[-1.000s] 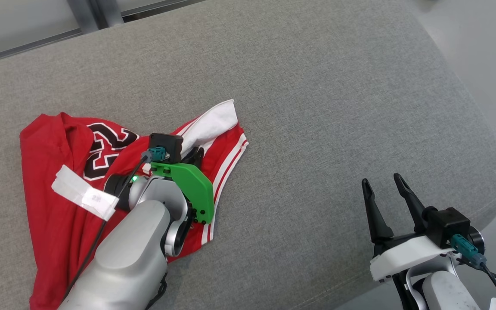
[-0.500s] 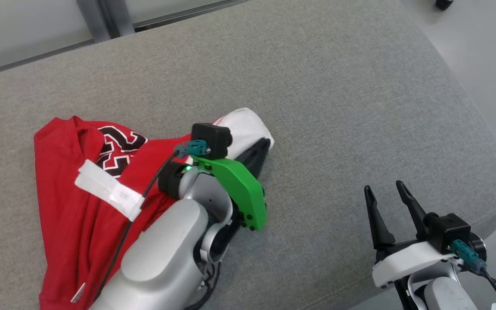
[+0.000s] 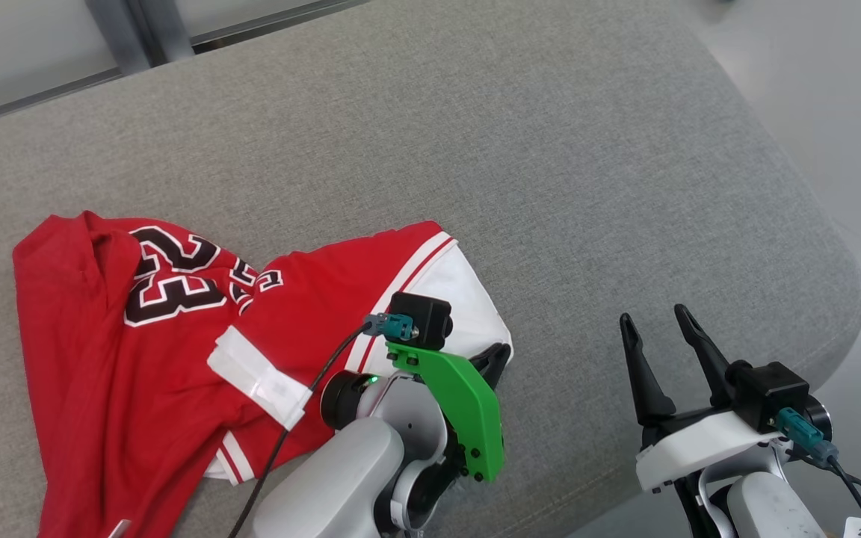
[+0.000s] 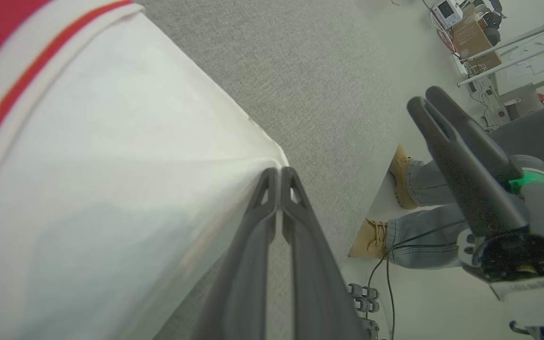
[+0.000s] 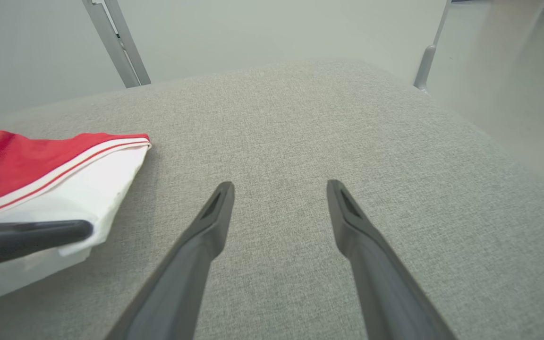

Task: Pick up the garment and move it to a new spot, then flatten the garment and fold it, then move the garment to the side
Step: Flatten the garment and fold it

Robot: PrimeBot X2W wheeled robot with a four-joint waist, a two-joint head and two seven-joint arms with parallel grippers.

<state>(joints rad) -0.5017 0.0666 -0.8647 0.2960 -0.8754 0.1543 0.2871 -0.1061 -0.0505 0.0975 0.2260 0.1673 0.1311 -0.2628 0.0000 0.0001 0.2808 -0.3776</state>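
Left gripper (image 4: 280, 174), jaws clenched thinly on white corner of garment (image 3: 102, 336); right gripper (image 3: 655, 317), jaws released. Risk: corner slipping free under drag.

A grey fabric cushion (image 3: 550, 149) carries a crumpled red jersey (image 3: 87, 359) numbered 23.

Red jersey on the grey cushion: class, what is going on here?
The robot's left gripper is shut on a white corner of the red jersey, which lies crumpled on the grey cushion. The right gripper hovers open over bare cushion beside it, holding nothing. The jersey is not yet flattened or folded.
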